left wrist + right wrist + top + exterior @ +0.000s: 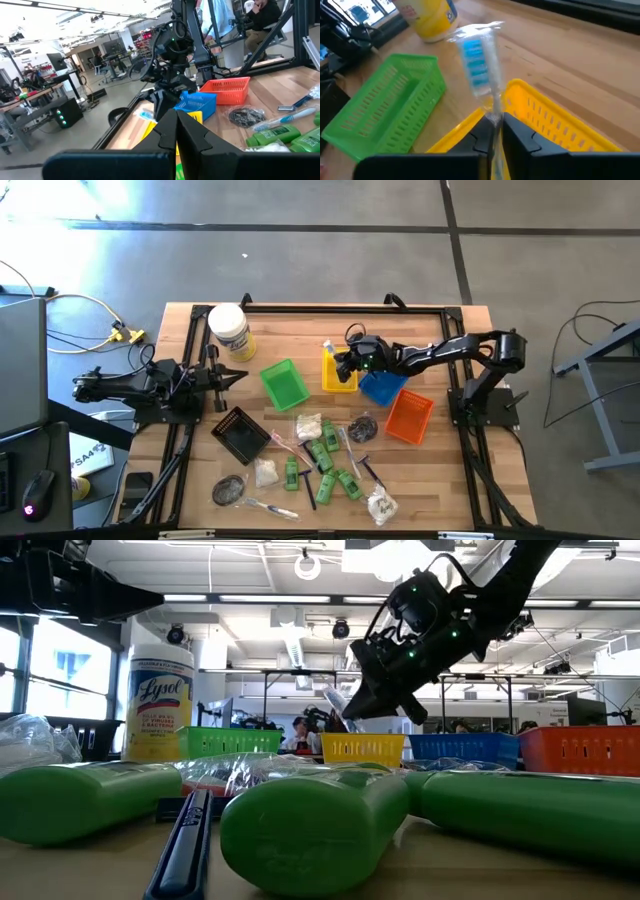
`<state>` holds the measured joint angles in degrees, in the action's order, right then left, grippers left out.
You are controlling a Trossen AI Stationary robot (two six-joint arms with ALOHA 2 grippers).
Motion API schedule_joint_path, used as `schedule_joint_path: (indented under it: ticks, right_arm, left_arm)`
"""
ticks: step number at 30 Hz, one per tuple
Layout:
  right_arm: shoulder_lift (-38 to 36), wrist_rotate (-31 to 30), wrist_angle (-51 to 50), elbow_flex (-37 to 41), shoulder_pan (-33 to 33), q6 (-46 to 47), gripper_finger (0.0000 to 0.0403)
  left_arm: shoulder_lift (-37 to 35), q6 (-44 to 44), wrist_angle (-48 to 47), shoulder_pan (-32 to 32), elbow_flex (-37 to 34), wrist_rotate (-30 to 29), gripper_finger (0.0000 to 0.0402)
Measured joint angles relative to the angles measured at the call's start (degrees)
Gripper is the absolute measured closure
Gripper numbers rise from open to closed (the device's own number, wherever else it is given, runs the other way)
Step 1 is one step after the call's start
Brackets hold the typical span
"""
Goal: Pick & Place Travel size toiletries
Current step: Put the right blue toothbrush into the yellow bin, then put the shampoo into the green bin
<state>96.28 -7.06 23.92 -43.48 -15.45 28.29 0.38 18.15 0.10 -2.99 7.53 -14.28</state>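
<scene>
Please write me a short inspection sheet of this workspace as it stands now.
Surface: wooden table, crowded in front.
Job's things: wrapped toothbrush over the yellow tray; green tubes, packets, sachets loose.
Clutter: white jar; green, blue, orange, black trays.
Grippers: right gripper pinches the toothbrush; left gripper shut, parked left.
Cables: yellow cable off the table.
Surroundings: people behind.

High view: looks straight down from far up and sees the whole table (190,315).
Low view: sits at table height, very close to the green tubes (320,830), and looks across into the room.
Left wrist view: looks across the table at the far arm.
Right wrist view: looks down, close above the yellow tray (545,120).
Shared: all four views see the yellow tray.
</scene>
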Motion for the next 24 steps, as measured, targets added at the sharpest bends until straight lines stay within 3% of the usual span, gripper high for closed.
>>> schedule_joint_path:
  ticks: [7,13,19,24]
  right_arm:
    - [-0.9,0.3,1.9,0.0,0.0,-1.7,0.029]
    - [-0.9,4.1,3.5,0.0,0.0,-1.7,0.024]
    - [-4.3,3.9,3.7,0.2,0.9,-6.3,0.0236]
    - [-17.6,3.8,1.6,0.1,7.1,-16.5,0.0276]
  left_arm:
    - [0.0,0.0,0.0,0.0,0.0,0.0,0.0402]
    - [0.0,0.0,-0.2,0.0,0.0,0.0,0.0402]
    - [0.0,0.0,-0.2,0.0,0.0,0.0,0.0402]
    - [0.0,-0.6,-0.2,0.0,0.0,0.0,0.0402]
